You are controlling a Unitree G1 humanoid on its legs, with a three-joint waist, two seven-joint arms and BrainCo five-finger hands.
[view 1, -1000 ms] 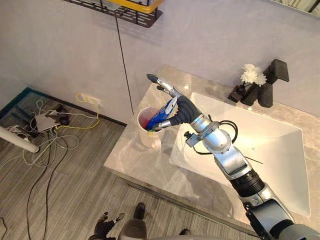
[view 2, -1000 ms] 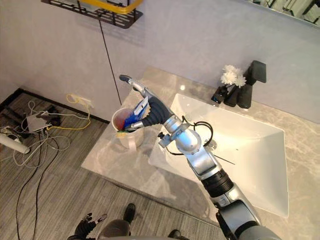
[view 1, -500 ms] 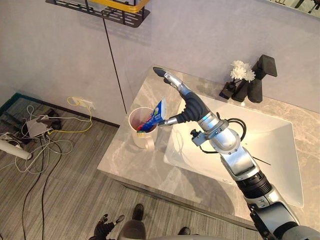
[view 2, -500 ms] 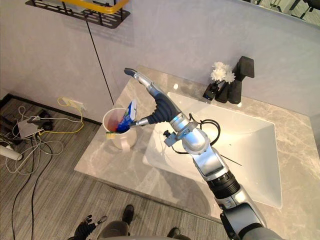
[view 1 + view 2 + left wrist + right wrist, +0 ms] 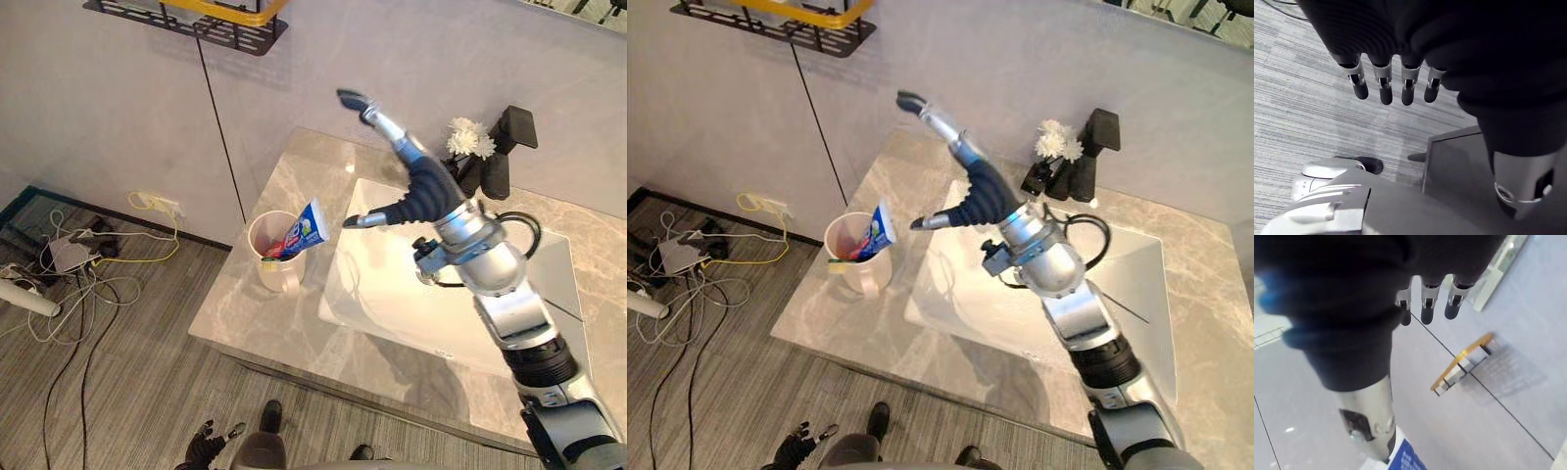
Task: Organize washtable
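Right hand (image 5: 423, 192) open in the air, tube standing in the cup
Blue, white and red toothpaste tube (image 5: 306, 229) stands tilted in the white handled cup (image 5: 275, 262), its top end leaning out over the rim toward the basin. The cup sits on the grey marble worktop (image 5: 243, 315), just beside the left edge of the white rectangular sink basin (image 5: 368, 294). The right hand is raised over the basin's back left corner, well apart from the tube, fingers straight and spread, thumb out, holding nothing. Black angular faucet (image 5: 506, 157) with small white flowers (image 5: 469, 141) at the back of the basin. Black wire wall shelf with yellow edge (image 5: 211, 15) above. Left hand (image 5: 1383, 84) hangs over the grey plank floor (image 5: 1298, 112), fingers straight, empty
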